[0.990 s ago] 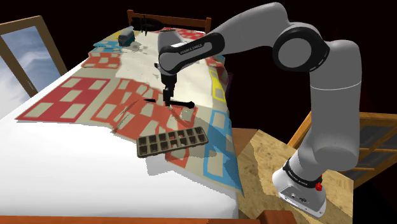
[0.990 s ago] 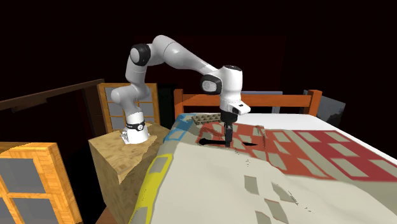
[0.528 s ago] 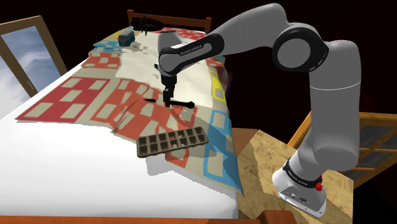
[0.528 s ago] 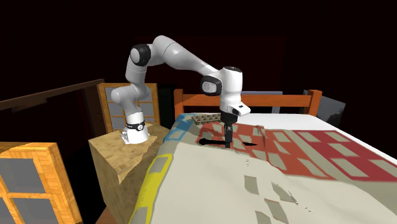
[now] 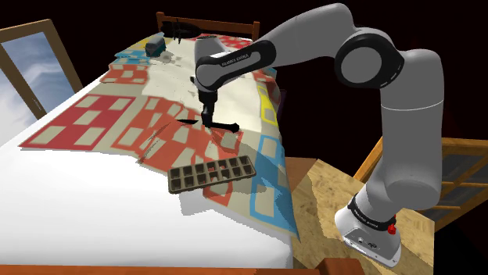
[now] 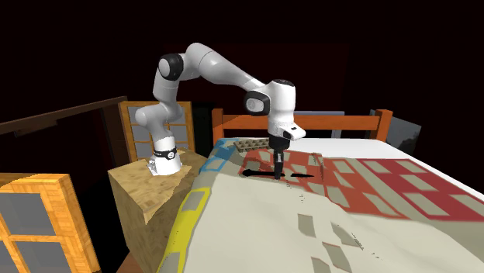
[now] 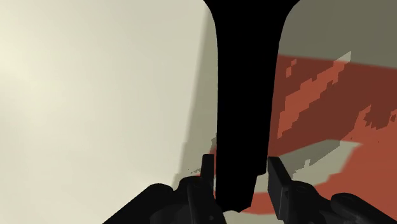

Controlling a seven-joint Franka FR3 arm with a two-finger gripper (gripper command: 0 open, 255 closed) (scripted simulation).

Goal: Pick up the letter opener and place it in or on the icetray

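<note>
Two black fingers [image 7: 208, 168] of the pincer [image 7: 242, 177] pinched the letter opener [image 7: 245, 95], one on each side of its narrow part, and the black handle ran on ahead of them. Over the last second the pincer had risen a little from the bed's patterned quilt [image 7: 95, 95], where it had stood low over the opener. The opener seemed to have come up with it, though the shoulder view left the gap underneath hard to judge. I read this as the grasp made and the lift just begun, so the picking half of the task looked nearly done. Farther from the pincer, toward the stand's side of the bed, the dark ice tray [image 5: 211, 173] lay flat on the quilt, well apart from the opener. Carrying the opener across and lowering it onto the tray was not yet done. Beyond the tray stood the bed's wooden end rail [image 6: 341, 119].
</note>
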